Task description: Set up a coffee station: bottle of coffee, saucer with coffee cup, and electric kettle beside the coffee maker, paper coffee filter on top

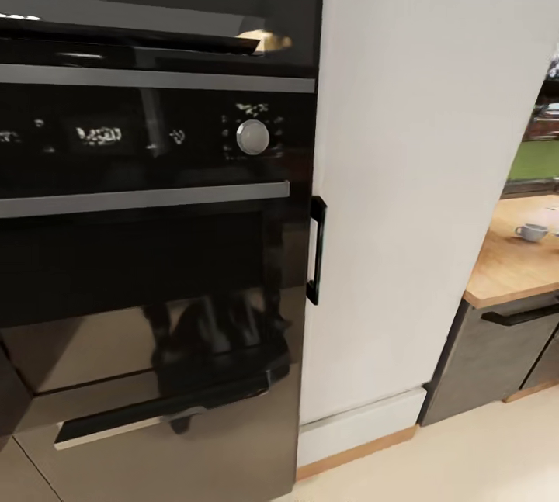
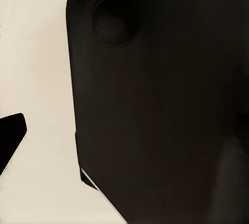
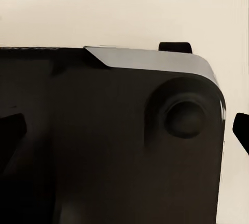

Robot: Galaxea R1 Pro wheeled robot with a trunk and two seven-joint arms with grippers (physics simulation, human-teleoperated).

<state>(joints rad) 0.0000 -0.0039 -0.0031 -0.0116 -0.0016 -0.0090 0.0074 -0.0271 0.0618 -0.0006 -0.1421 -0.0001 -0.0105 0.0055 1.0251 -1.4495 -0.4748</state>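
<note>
both grippers are sitting out of the head camera's sight; each wrist camera is looking past dark robot bodywork toward pale floor, with black finger tips [image 2: 11, 135] poking in at the edge of the left wrist view and others [image 3: 175, 47] showing in the right wrist view, so whether either is spread wide, pinched narrow or carrying anything cannot be told.

the robot is facing a black built-in oven [image 1: 147, 176] with a silver dial [image 1: 252, 136], beside a tall white cabinet panel [image 1: 404, 176] with a black handle [image 1: 316, 250]. at the far right of the head view a slice of the countertop [image 1: 508, 265] is showing, and the coffee cup [image 1: 532, 232] is standing on it, near its back; whether a saucer is lying under it cannot be made out. no other part of the coffee station is visible, so progress is looking hard to judge and most of the task is probably still waiting.

the oven front is looming close, leaving little room ahead. open beige floor [image 1: 481, 455] is lying to the right, running along the grey cabinets [image 1: 481, 366] beneath the counter edge, which is offering the freer path.
</note>
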